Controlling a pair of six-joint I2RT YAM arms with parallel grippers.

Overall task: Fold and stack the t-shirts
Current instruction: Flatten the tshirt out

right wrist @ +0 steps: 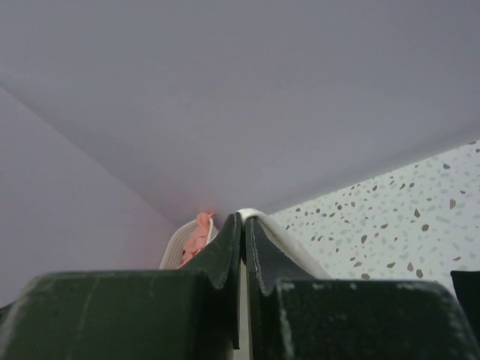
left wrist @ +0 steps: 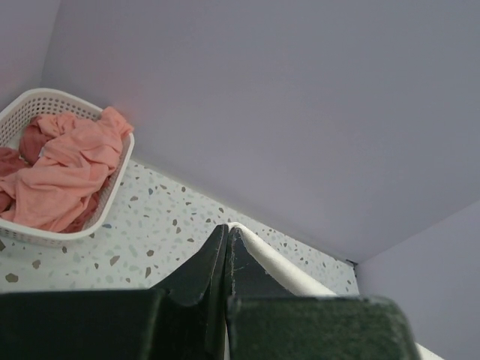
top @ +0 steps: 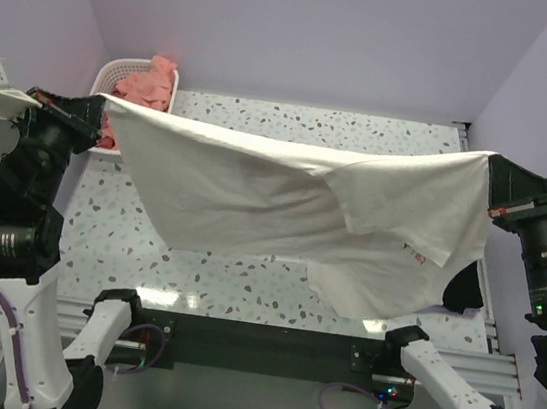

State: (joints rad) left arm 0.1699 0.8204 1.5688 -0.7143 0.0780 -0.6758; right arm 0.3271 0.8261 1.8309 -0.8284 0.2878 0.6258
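A cream-white t-shirt (top: pixel 284 201) hangs stretched in the air above the speckled table (top: pixel 243 281), held at both upper corners. A small red print (top: pixel 415 253) shows near its lower right. My left gripper (top: pixel 99 113) is shut on its left corner; the cloth edge (left wrist: pixel 277 262) runs over the right finger in the left wrist view. My right gripper (top: pixel 494 171) is shut on its right corner; the cloth (right wrist: pixel 281 232) drapes over the right finger in the right wrist view. Salmon-pink t-shirts (left wrist: pixel 60 172) lie heaped in the basket. The black and lilac tees show partly at the table's right, behind the hanging shirt.
The white perforated basket (top: pixel 120 71) stands at the table's back left corner; it also shows in the left wrist view (left wrist: pixel 112 191) and the right wrist view (right wrist: pixel 176 251). Lilac walls close in the back and sides. The arm bases sit at the near edge.
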